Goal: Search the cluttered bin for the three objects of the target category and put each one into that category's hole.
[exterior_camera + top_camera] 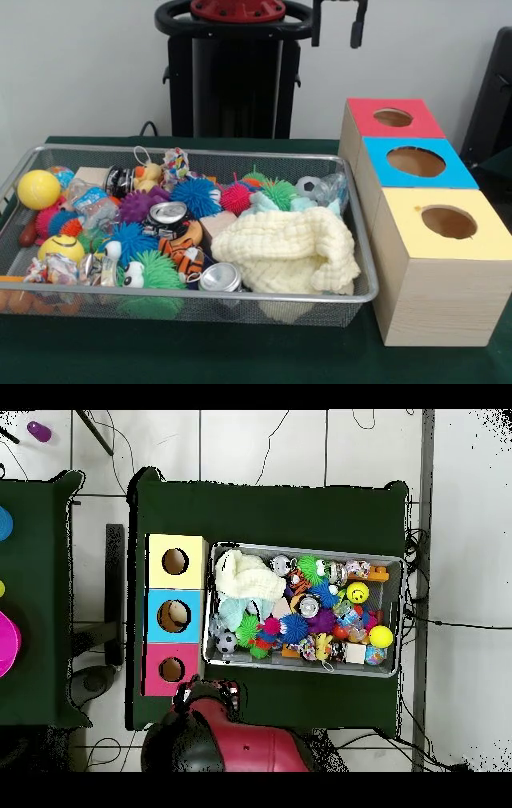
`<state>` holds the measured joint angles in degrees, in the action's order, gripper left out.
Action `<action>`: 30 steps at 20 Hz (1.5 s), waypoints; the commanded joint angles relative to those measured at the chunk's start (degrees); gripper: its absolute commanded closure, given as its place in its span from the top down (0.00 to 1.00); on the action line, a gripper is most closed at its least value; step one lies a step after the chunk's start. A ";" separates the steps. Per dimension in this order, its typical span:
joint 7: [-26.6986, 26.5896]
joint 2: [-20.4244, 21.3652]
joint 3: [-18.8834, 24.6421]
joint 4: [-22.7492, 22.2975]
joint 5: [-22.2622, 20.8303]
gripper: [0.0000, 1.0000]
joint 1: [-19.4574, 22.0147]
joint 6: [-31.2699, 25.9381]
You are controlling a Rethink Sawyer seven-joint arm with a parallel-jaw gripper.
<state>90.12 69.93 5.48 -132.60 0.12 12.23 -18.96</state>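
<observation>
The wire mesh bin (364,264) lies on the green table, packed with toys; it also shows in the overhead view (300,548). A yellow plush duck (150,172) lies at its far side, and also shows in the overhead view (322,646). A striped plush tiger (186,256) lies near the front among spiky balls. I cannot pick out a third plush. The red-surround hole (393,118) is the farthest on the wooden box (436,300), seen from above as well (171,670). My gripper (337,32) hangs open and empty, high above the table's far edge, drawn back from the bin.
A cream knitted cloth (284,252) covers the bin's right front. Spiky balls, cans (220,277) and a yellow ball (38,189) fill the rest. The blue-surround hole (416,162) and yellow-surround hole (449,222) lie nearer on the box. The robot's pedestal (232,80) stands behind.
</observation>
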 commanded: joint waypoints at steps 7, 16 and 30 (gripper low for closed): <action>8.74 -11.27 0.26 -4.14 -7.34 1.00 -0.21 19.61; 7.93 -18.57 1.42 -0.56 -3.09 1.00 3.27 11.11; 4.39 -21.08 -0.38 6.58 -4.53 1.00 3.39 5.62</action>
<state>90.14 51.87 5.59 -135.17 -3.90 15.06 -5.04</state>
